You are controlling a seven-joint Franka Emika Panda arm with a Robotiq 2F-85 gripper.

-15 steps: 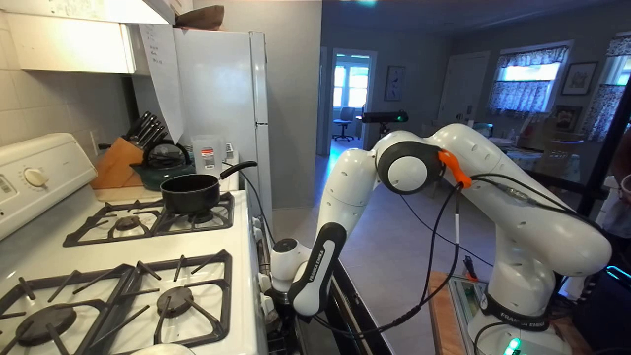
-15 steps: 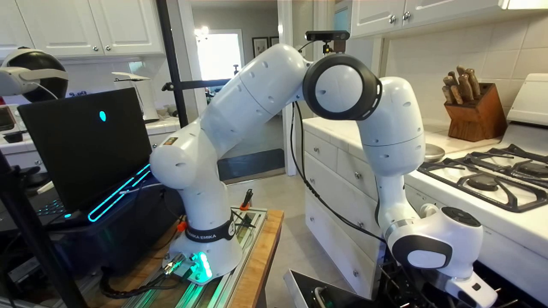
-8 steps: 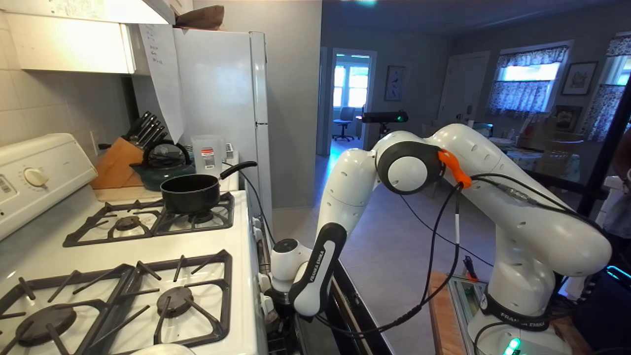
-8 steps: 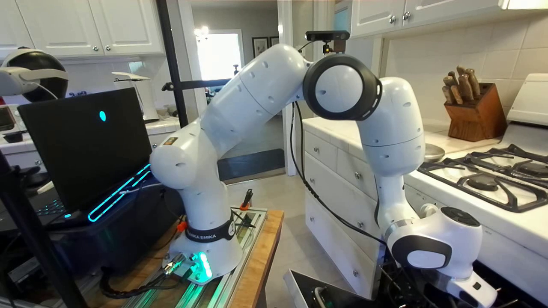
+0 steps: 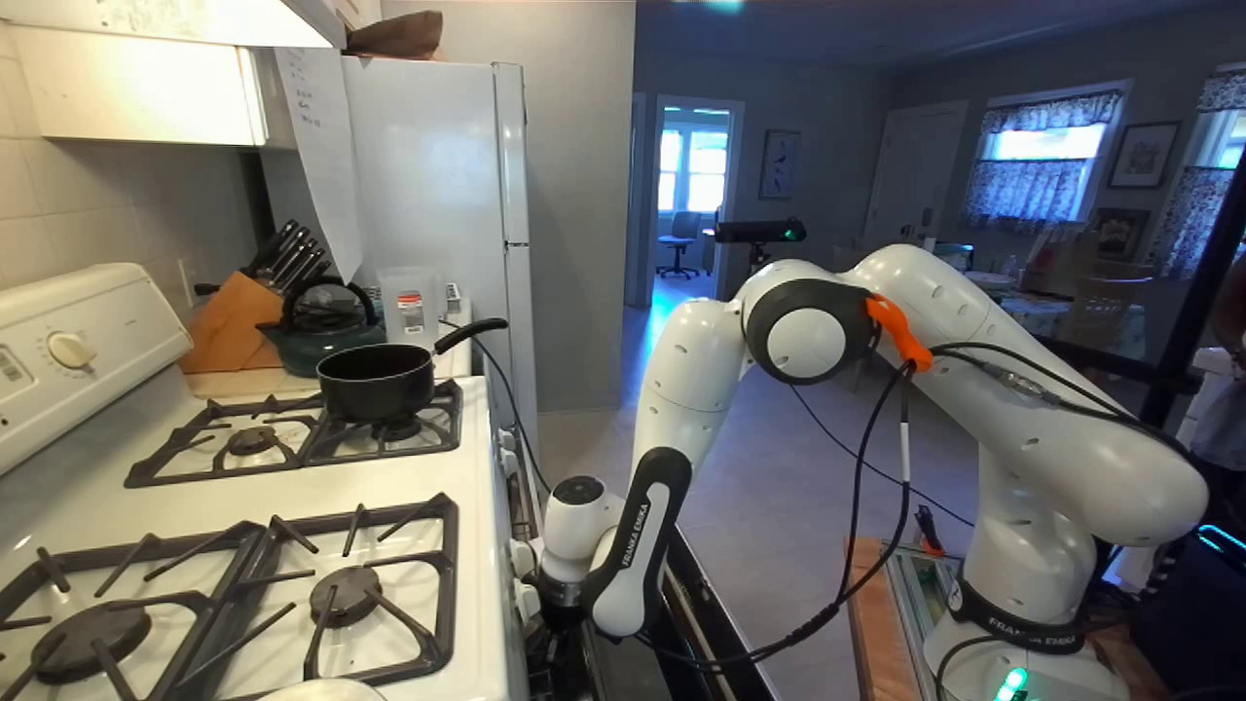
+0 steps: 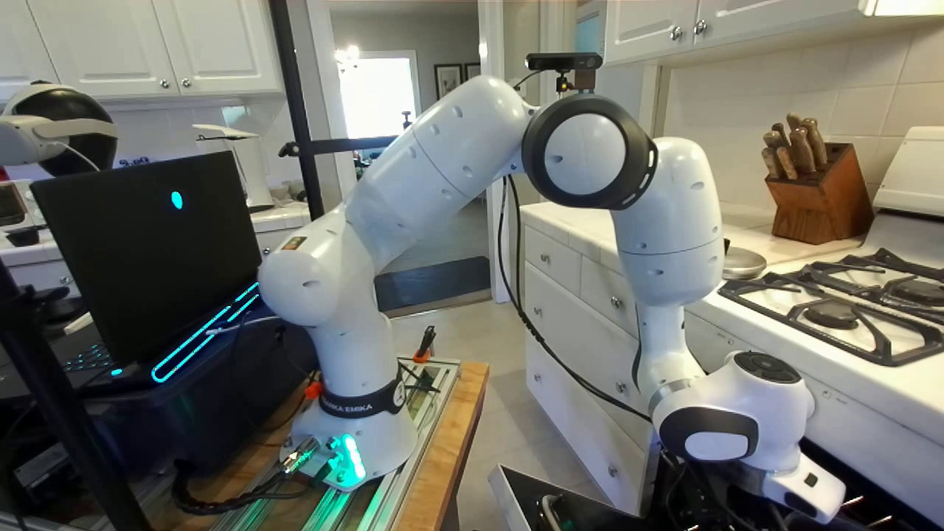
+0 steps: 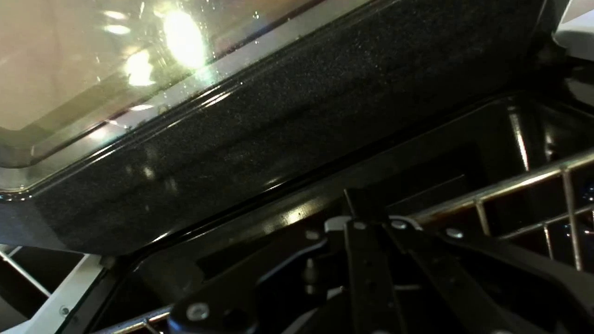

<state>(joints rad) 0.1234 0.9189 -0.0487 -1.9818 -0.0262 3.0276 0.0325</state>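
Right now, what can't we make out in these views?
Jaws, wrist view: too dark to tell whether they touch the metal rack.
Glass pane, wrist view: cut off by top and left edges.
Black saucepan, in an exterior view: inside bottom hidden by its near wall.
Paper sheet, in an exterior view: writing too small to read.

We read one brand twice

We read FRANKA EMIKA on the lower link [image 5: 638, 545] and base band [image 5: 1017, 625] of the arm [image 5: 1071, 467]. An alien-head emblem [image 6: 176, 200] glowed on the laptop [image 6: 147, 258]. Writing [image 5: 306, 92] on the paper [image 5: 326, 166] and the label [image 5: 411, 313] on the tub [image 5: 432, 307] were too small for us.
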